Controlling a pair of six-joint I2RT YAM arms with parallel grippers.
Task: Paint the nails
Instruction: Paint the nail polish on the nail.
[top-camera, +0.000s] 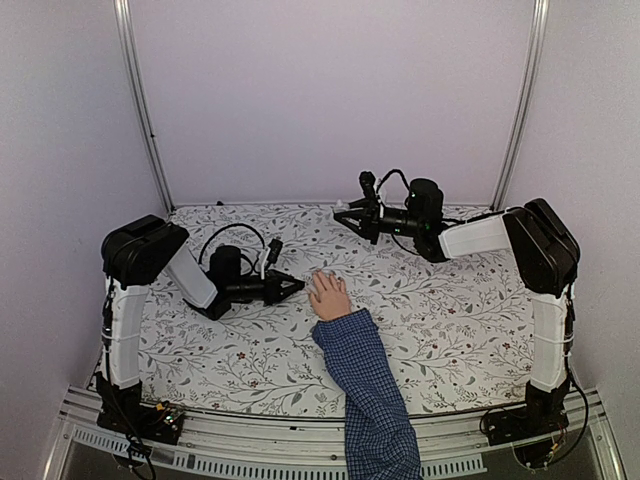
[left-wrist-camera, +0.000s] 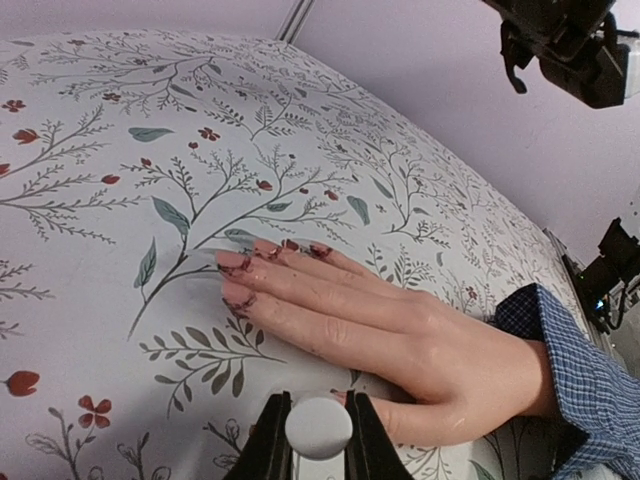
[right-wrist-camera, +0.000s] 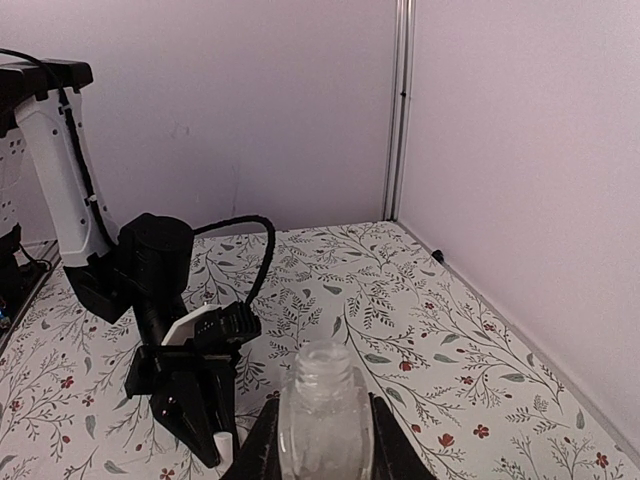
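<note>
From above, the tiny nails (top-camera: 320, 279) on the pale flesh-coloured hand (top-camera: 328, 297) are too small to judge. The blue checked shirt sleeve (top-camera: 372, 395) leading from that hand runs off the bottom edge.

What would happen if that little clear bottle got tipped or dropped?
The bottle looks like clear glass, so it is probably hard, smooth and might crack if dropped. Its neck shows no cap, so anything inside could spill when tilted. The right gripper clamps its smooth sides, so it may slip.

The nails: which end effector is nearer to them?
Left. The left end effector, gripping a white cap, sits beside the nails; the right end effector, gripping a clear bottle, is farther back.
</note>
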